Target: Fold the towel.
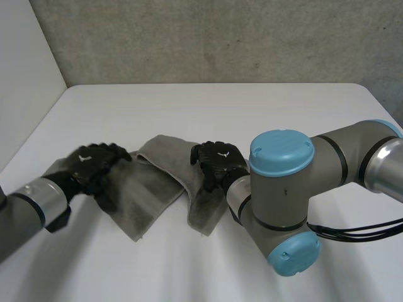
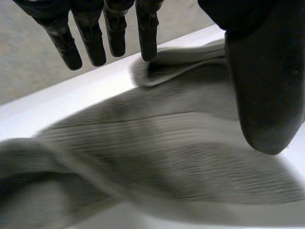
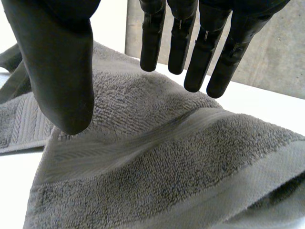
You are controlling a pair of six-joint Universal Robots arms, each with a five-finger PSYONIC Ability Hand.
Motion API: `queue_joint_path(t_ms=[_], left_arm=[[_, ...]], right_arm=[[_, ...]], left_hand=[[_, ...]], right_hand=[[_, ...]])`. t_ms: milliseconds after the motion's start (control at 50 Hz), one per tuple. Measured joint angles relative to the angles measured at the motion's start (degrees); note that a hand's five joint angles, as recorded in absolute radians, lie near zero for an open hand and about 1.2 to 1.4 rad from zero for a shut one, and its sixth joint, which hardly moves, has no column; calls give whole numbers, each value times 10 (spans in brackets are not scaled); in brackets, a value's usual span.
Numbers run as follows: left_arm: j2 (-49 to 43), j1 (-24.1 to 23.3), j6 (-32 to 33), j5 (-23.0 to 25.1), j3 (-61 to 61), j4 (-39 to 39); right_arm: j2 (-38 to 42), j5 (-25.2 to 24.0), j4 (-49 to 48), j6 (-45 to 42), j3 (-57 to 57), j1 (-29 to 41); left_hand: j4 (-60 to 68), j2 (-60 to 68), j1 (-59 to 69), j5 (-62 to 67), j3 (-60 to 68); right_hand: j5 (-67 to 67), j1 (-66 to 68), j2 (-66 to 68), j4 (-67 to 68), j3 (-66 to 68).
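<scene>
A grey towel lies rumpled and partly folded over itself on the white table. My left hand hovers over the towel's left part. In the left wrist view its fingers are straight and its thumb stands apart, with the towel below and nothing gripped. My right hand is over the towel's right part. In the right wrist view its fingers are straight too, the thumb is apart, and the towel lies bunched under the palm, free of them.
The table's far edge meets a grey wall. My right arm's elbow stands close in front, to the right of the towel. Bare table surrounds the towel.
</scene>
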Motion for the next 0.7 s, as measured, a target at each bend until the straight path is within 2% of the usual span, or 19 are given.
queue_joint_path(t_ms=[160,240,300,360,480,700], left_arm=[[-17,-73,-88,-26,-4,5],[-46,-104,-123,-72,21,12],[-74,-124,-146,-127,55,24],[-94,-132,-156,-165,83,37],[-128,-134,-167,-208,127,66],[-150,-131,-229,-216,132,74]], right_arm=[[-11,23,2,-4,17,4],[-29,23,0,-7,36,-1],[-48,18,-1,-12,59,-4],[-61,14,-2,-17,80,-5],[-78,12,-13,-24,118,-13],[-91,15,-53,-21,142,-15]], left_hand=[[0,0,0,0,0],[0,0,0,0,0],[0,0,0,0,0],[0,0,0,0,0],[0,0,0,0,0],[0,0,0,0,0]], right_hand=[[-13,-13,-15,-16,-13],[-13,-13,-15,-16,-13],[-13,-13,-15,-16,-13],[-14,-13,-15,-16,-13],[-19,-19,-15,-21,-19],[-21,-21,-15,-22,-21]])
